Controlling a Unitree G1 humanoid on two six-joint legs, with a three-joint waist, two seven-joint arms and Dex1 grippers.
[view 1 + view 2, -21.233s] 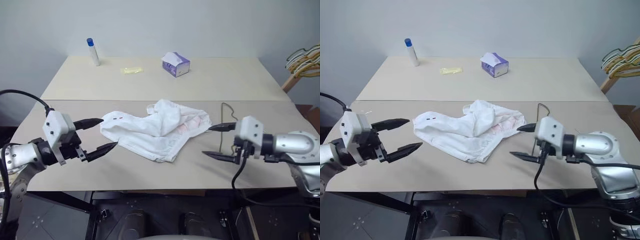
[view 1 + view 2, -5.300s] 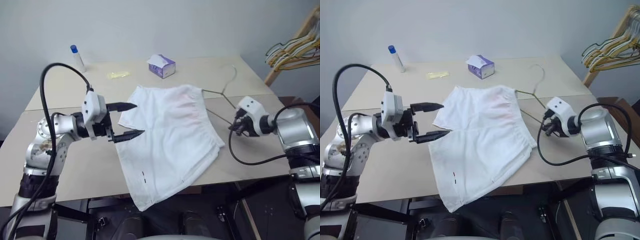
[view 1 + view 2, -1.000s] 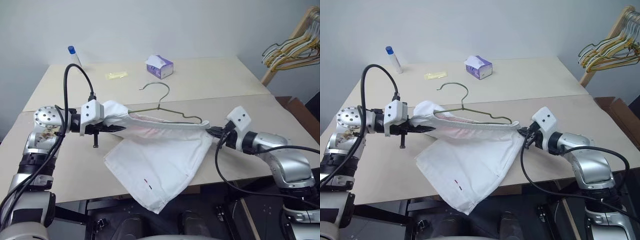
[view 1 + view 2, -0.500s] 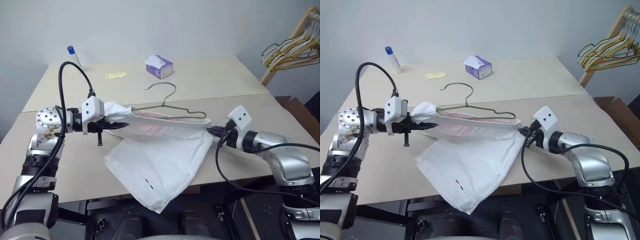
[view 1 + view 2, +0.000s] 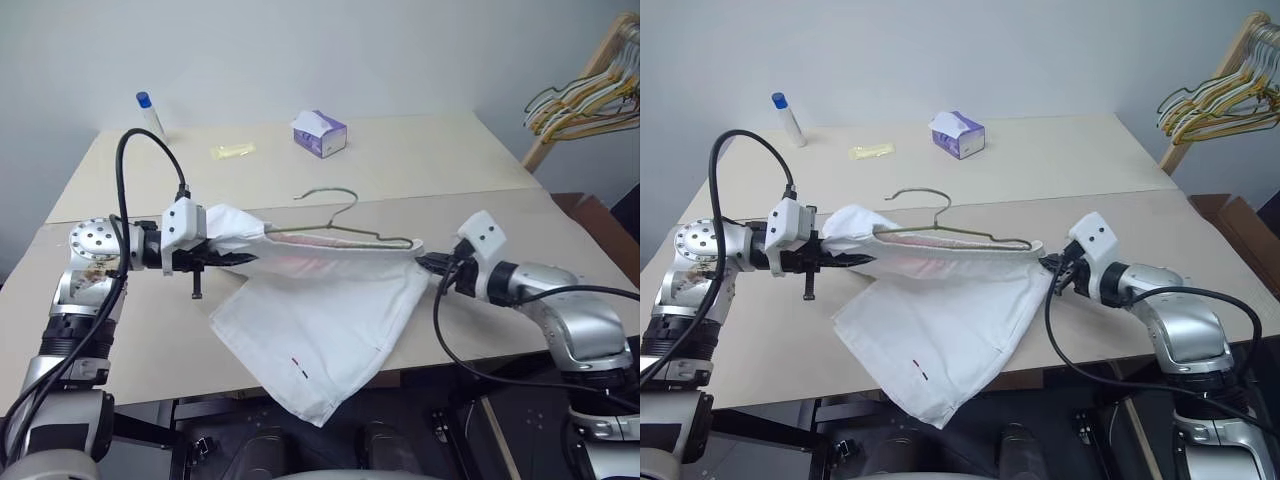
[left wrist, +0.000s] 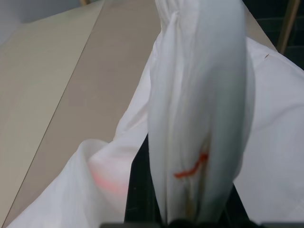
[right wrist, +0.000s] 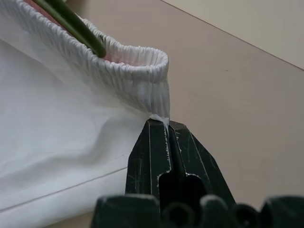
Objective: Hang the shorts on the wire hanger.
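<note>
The left gripper (image 5: 232, 257) is closed on the left end of the waistband of the shorts (image 5: 320, 320), with cloth bunched over its fingers. In the left wrist view the white cloth drapes over the fingers and carries a small red mark.

The shorts are stretched between the two grippers above the front half of the table (image 5: 420, 160). The waistband is held off the surface; the legs hang down, lie across the front part of the table and droop past its front edge. Two tiny stitch marks show near the lower hem.

The hanger (image 5: 345, 225) sits with its shoulders inside the waistband. Its hook rises clear above the cloth, at mid-span, tilted toward the far edge.

The right gripper (image 5: 428, 265) is clamped shut on the right end of the waistband. In the right wrist view the fingertips (image 7: 164, 130) pinch a small fold just below the gathered elastic, and the hanger wire enters the waistband opening right beside that fold.

Along the far edge stand a blue-capped bottle (image 5: 152, 115), a yellow packet (image 5: 231, 151) and a tissue box (image 5: 320, 133).
</note>
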